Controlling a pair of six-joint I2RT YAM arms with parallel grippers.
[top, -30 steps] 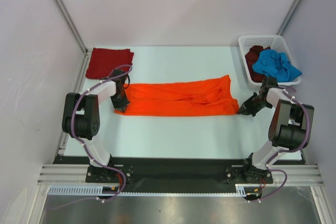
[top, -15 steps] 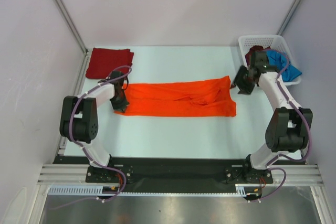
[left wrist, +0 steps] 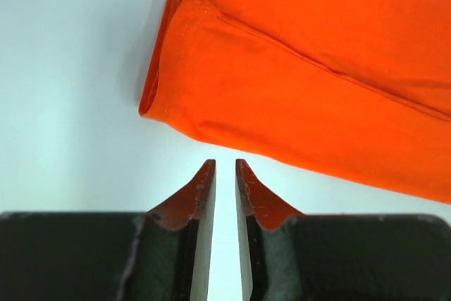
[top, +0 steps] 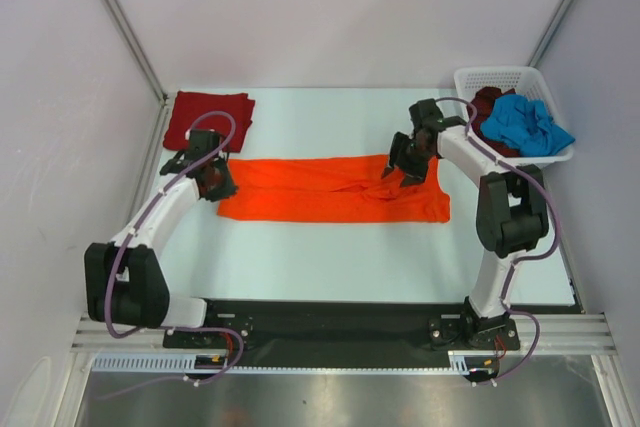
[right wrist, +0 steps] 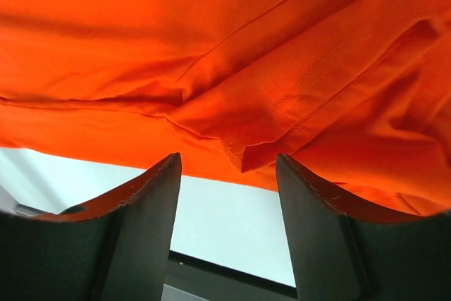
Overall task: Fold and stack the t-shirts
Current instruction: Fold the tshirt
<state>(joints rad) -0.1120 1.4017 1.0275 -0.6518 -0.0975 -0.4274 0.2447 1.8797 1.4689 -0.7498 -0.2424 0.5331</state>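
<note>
Orange t-shirt is lying as a folded strip mid-table. Left gripper is hovering just off its left end, fingers barely parted, empty. Right gripper is gaping wide, empty, over the rumpled right part, risking pinching one layer and pulling the fold open.

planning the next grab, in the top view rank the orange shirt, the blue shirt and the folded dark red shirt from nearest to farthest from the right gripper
From the right gripper:
1. orange t-shirt, directly beneath it, spread across the middle of the table.
2. blue t-shirt, off to its right, in the white basket at the far right corner.
3. dark red t-shirt, folded at the far left corner.
</note>
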